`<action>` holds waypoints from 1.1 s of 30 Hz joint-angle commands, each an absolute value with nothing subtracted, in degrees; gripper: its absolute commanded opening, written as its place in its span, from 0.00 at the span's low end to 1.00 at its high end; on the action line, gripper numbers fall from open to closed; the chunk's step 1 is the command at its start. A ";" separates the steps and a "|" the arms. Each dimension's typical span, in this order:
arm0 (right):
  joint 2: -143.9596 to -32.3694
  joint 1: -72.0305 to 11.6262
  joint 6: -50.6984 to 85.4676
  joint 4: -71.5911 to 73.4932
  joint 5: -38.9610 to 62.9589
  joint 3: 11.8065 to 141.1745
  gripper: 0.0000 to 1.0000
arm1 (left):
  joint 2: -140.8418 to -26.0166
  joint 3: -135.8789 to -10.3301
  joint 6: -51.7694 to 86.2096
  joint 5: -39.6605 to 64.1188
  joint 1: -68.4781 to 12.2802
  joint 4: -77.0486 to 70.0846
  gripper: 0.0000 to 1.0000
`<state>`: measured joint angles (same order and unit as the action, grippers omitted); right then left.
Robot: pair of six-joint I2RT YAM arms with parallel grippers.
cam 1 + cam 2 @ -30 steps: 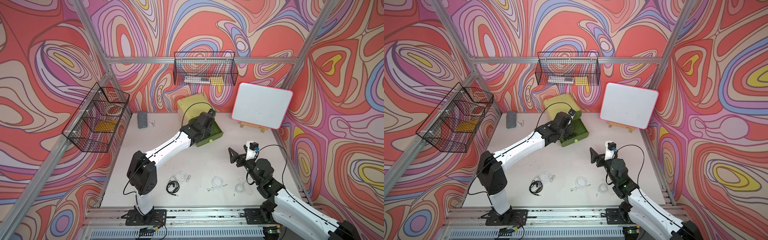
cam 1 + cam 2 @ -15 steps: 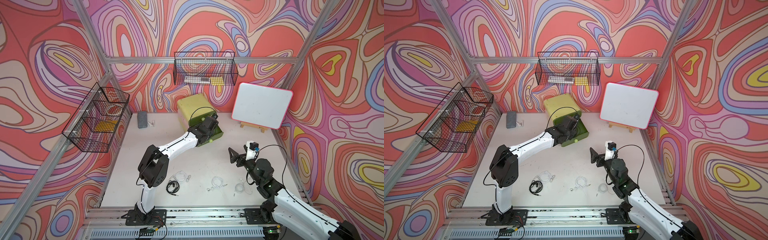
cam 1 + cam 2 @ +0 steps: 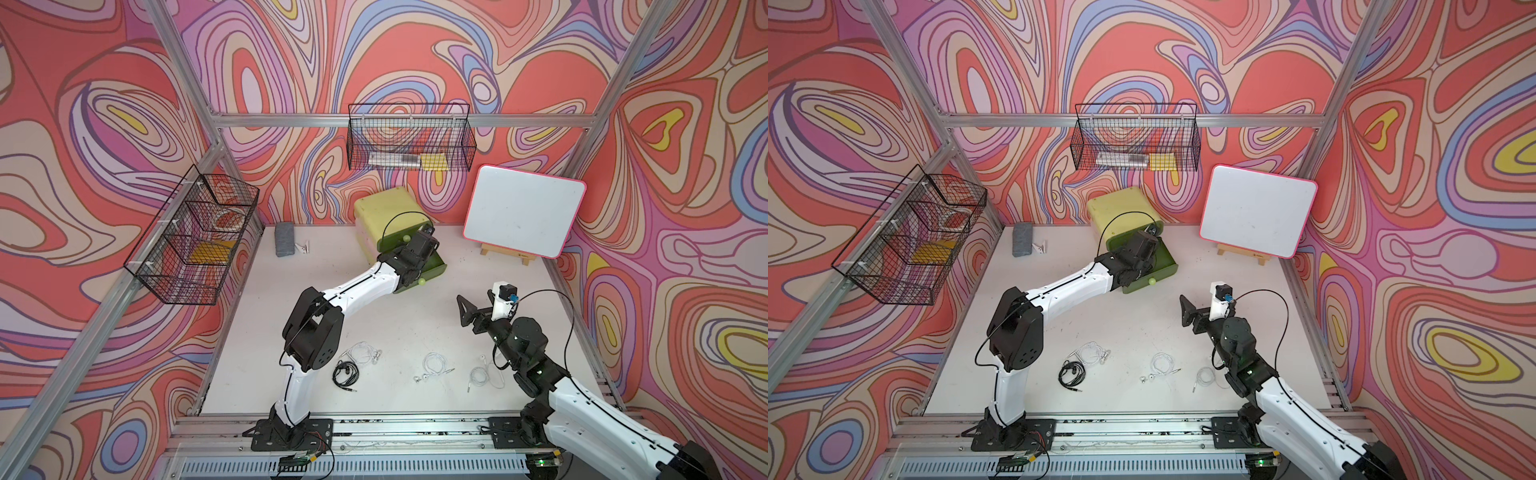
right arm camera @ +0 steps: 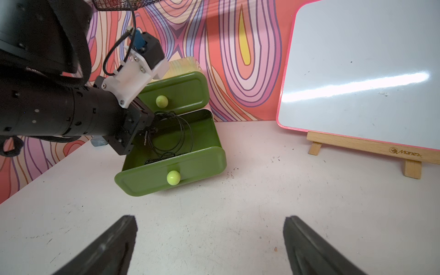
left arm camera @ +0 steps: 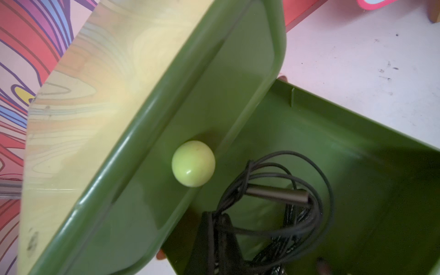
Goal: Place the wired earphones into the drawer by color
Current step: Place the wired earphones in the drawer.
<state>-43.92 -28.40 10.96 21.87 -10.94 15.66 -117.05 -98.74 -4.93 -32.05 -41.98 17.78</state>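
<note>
The left arm has stretched out over the last second, elbow swinging up and forward, and that has carried the left gripper point(image 4: 146, 132) down into the mouth of the open lower drawer point(image 4: 202, 159). Its jaws look pinched tight on the black earphones point(image 5: 278, 194), whose loops hang below the fingertips onto the drawer floor. I'd say this set is one release away from being sorted. The right gripper point(image 4: 210, 221) hasn't budged. Its jaws are spread wide with nothing in them, over bare table, and the drawer front is ahead of it.

Swirl-patterned walls point(image 3: 124, 104) close in the scuffed white table point(image 3: 395, 316). A whiteboard point(image 3: 523, 216) leans on a wooden easel beyond the right gripper. Wire baskets point(image 3: 409, 141) hang on the walls above and beyond the left gripper. The upper drawer point(image 4: 181, 92), just above that gripper, is shut.

Well behind the left gripper, back toward the arms' bases, the rest wait on the table. There's a white set point(image 3: 359, 352), a second white set point(image 3: 434, 364) and a third white set point(image 3: 482, 376), plus a loose black set point(image 3: 347, 372). I can't spot any red ones.
</note>
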 commanded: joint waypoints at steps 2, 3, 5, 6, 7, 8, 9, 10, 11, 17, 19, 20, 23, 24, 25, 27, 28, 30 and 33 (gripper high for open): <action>-43.22 -28.13 10.55 21.88 -11.26 14.85 0.98 | -118.40 -100.72 -3.95 -33.24 -42.10 18.97 0.00; -43.17 -28.17 10.55 21.88 -11.28 14.85 0.98 | -118.44 -100.81 -3.87 -32.84 -42.10 19.22 0.00; -43.20 -28.08 10.56 21.88 -11.33 14.90 0.98 | -118.52 -100.98 -3.69 -32.15 -42.10 19.60 0.00; -43.16 -28.12 10.55 21.88 -11.33 14.88 0.98 | -118.57 -101.15 -3.63 -31.93 -42.10 19.93 0.02; -43.15 -28.17 10.55 21.86 -11.30 14.86 0.98 | -118.56 -101.24 -3.50 -31.75 -42.10 20.10 0.07; -43.20 -28.13 10.55 21.88 -11.29 14.86 0.98 | -118.52 -101.25 -3.43 -31.45 -42.10 20.30 0.13; -43.16 -28.18 10.55 21.88 -11.25 14.85 0.98 | -118.48 -101.33 -3.34 -31.17 -42.10 20.52 0.19; -43.18 -28.13 10.55 21.88 -11.28 14.86 0.98 | -118.32 -101.34 -3.21 -31.03 -42.10 20.64 0.25; -43.16 -28.13 10.55 21.88 -11.30 14.86 0.98 | -118.09 -101.43 -3.04 -30.71 -42.10 20.95 0.28; -43.16 -28.13 10.40 21.88 -10.79 14.94 0.98 | -115.26 -101.20 -1.39 -28.43 -42.21 22.85 0.40; -43.12 -28.13 10.33 21.93 -10.03 15.03 0.98 | -113.33 -100.37 -0.35 -27.03 -42.19 23.51 0.43; -43.15 -28.13 10.28 21.97 -9.45 15.12 0.98 | -112.06 -99.54 0.29 -26.33 -42.25 23.69 0.46; -43.32 -28.13 10.36 21.99 -7.42 15.54 0.98 | -107.38 -95.09 2.71 -24.14 -42.28 23.60 0.53; -43.57 -28.13 10.50 21.93 -6.94 15.72 0.98 | -105.75 -93.61 3.56 -23.60 -42.28 23.60 0.56; -43.89 -28.16 10.63 21.96 -6.26 15.97 0.98 | -103.83 -91.63 4.53 -22.97 -42.28 23.56 0.59; -44.86 -28.13 10.81 21.81 -4.56 16.62 0.98 | -100.28 -87.76 6.33 -22.17 -42.28 23.34 0.65; -45.45 -28.13 10.96 21.50 -3.62 17.07 0.98 | -98.44 -85.74 7.32 -21.77 -42.28 23.33 0.70; -46.71 -28.13 11.54 21.48 -1.86 17.75 0.98 | -95.28 -82.27 9.08 -21.11 -42.28 23.68 0.77; -49.32 -28.17 13.18 21.85 0.18 18.83 0.98 | -90.42 -77.21 11.54 -20.23 -42.28 25.04 0.87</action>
<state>-47.99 -28.40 11.73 21.85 -3.09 16.73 -93.01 -80.86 7.46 -22.24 -42.02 22.15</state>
